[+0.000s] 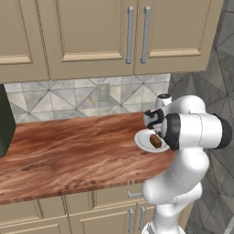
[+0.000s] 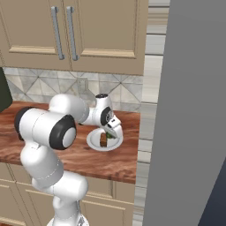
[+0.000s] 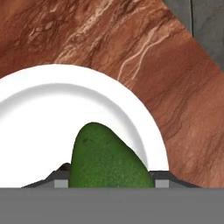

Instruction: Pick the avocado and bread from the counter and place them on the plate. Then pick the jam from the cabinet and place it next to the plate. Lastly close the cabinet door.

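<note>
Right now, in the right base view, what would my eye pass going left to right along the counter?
Dark object at the left edge → the robot's white arm → bread on the plate → bare end of the counter → tall grey panel.

arm: white, folded at the elbow, forearm reaching forward and down from the base
wrist: bent downward, hand pointing at the surface below
gripper point(image 2: 110, 132): low, jaws partly apart, closed on the avocado point(image 3: 107, 159) held between them
fingers: mostly hidden behind the held item
</note>
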Robot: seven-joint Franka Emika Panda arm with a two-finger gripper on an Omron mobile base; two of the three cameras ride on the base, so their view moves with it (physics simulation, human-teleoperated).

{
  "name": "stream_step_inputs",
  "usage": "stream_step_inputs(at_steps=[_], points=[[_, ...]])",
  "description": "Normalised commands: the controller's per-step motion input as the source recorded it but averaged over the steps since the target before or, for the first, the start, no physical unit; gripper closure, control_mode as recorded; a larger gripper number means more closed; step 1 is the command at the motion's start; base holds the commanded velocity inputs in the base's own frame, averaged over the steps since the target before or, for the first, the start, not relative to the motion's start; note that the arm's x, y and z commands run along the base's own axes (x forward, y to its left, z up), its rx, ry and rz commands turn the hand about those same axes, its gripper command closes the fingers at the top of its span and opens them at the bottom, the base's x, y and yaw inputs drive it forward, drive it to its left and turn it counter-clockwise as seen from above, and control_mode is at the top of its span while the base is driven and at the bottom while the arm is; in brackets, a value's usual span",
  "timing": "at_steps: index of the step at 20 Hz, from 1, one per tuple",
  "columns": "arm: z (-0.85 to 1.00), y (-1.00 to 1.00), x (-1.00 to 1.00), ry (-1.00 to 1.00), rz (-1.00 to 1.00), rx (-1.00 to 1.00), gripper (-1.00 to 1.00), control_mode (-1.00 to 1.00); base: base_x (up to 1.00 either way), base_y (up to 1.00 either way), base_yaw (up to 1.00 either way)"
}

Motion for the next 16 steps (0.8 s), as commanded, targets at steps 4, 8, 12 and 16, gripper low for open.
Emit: stream_step_inputs(at_steps=[4, 8, 12, 16], points=[[-0.19, 0.09, 0.00, 0.02, 0.00, 0.00, 1.00, -1.00, 0.00, 0.00, 0.00], [-0.18, 0.08, 0.01, 0.02, 0.00, 0.00, 1.00, -1.00, 0.00, 0.00, 0.00], [-0.19, 0.00, 0.00, 0.00, 0.00, 0.00, 1.00, -1.00, 0.00, 0.00, 0.00], [-0.06, 0.00, 0.00, 0.00, 0.00, 0.02, 1.00, -1.00, 0.00, 0.00, 0.00]])
